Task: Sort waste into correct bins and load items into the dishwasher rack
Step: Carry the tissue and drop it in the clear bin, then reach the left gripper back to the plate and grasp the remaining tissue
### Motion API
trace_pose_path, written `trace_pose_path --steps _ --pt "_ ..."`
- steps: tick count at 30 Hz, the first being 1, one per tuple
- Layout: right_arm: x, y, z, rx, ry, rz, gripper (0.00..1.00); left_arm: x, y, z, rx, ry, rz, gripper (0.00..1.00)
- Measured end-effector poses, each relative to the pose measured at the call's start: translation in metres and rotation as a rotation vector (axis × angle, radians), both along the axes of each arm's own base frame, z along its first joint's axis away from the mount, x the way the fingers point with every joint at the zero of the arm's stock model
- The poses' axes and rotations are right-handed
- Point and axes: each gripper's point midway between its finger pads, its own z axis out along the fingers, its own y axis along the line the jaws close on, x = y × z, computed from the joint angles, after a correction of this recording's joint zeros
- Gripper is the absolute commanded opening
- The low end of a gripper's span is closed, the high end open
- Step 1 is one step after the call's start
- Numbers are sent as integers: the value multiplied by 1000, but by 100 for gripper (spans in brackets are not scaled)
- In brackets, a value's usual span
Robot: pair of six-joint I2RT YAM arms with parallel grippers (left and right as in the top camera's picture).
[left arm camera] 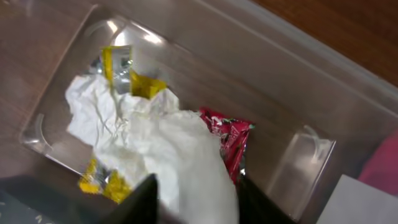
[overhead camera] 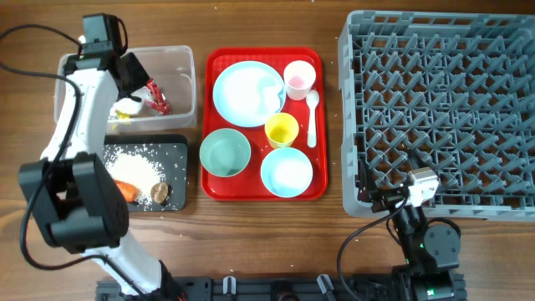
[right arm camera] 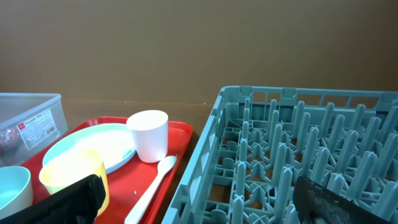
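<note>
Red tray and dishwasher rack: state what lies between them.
Nothing: the overhead view shows only bare table between red tray and dishwasher rack.

Left arm [overhead camera: 77,113] stretched forward, left gripper [left arm camera: 198,200] aimed down, fingers astride white tissue [left arm camera: 186,146], right gripper [right arm camera: 199,191] raised, fingers wide.

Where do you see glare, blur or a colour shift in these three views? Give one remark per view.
Overhead: sharp and evenly lit, with the dishwasher rack looking grey. Left wrist: soft all over, the white tissue smeared, and glare spots on the clear bin. Right wrist: a colour cast turns the same rack teal and the pink cup nearly white.
</note>
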Motion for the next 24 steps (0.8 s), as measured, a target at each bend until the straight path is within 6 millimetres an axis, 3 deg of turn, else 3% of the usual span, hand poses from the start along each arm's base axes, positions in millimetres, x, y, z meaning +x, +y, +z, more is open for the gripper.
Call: trace_pose_path --steps 3,5,9,11,13,15,19,24 --pt "0 0 0 0 0 0 100 2 0 3 1 -12 -5 60" --pt "0 0 0 0 0 0 100 6 0 16 1 -43 -6 62" --pt "0 0 0 0 0 0 100 10 -21 94 -18 -229 -59 61" --pt "0 0 0 0 0 0 100 8 -49 137 -46 -333 -131 62" --pt "0 0 0 0 0 0 100 5 -86 160 -87 -386 -221 64" --pt "0 0 0 0 0 0 100 5 -125 160 -125 -385 -312 65" --pt "0 0 0 0 0 0 100 11 -209 126 -179 -330 -487 65" --pt "0 0 0 0 0 0 100 14 -272 78 -201 -257 -601 64"
